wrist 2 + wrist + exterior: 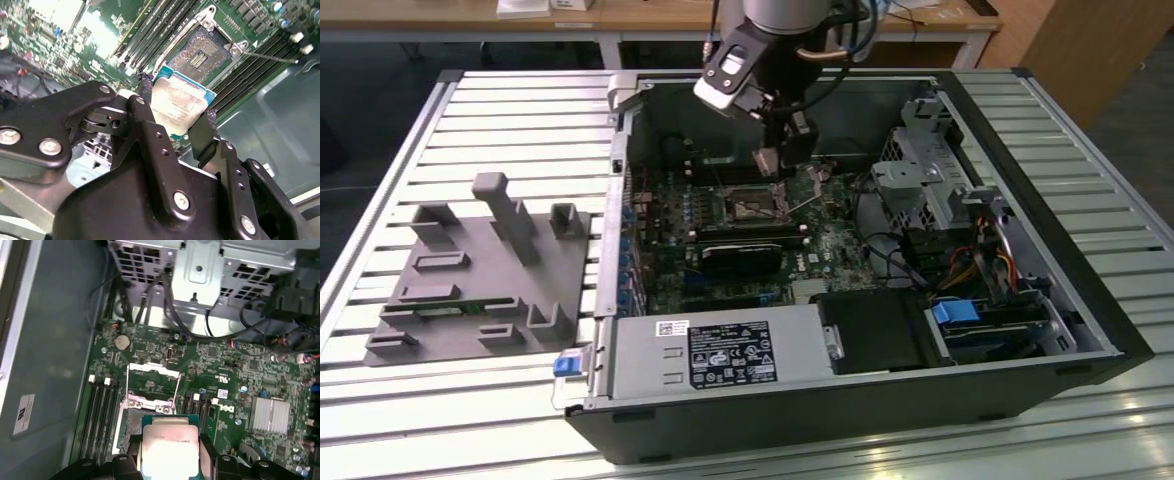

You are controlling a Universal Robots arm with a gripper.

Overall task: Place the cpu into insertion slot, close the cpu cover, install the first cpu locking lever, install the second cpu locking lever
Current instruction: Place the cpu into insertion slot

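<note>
Second wrist view shows the end effector (pixel 176 111) pinching the cpu (pixel 184 97) by opposite edges near the insertion slot (pixel 200 55); judged light, rigid, fragile underneath, edge-hold only.

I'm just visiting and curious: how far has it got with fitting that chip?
Nothing is seated yet. The gripper holds the cpu above the insertion slot, which lies bare. The cpu cover stands open, so seating the chip, closing the cover and both locking levers remain.
</note>
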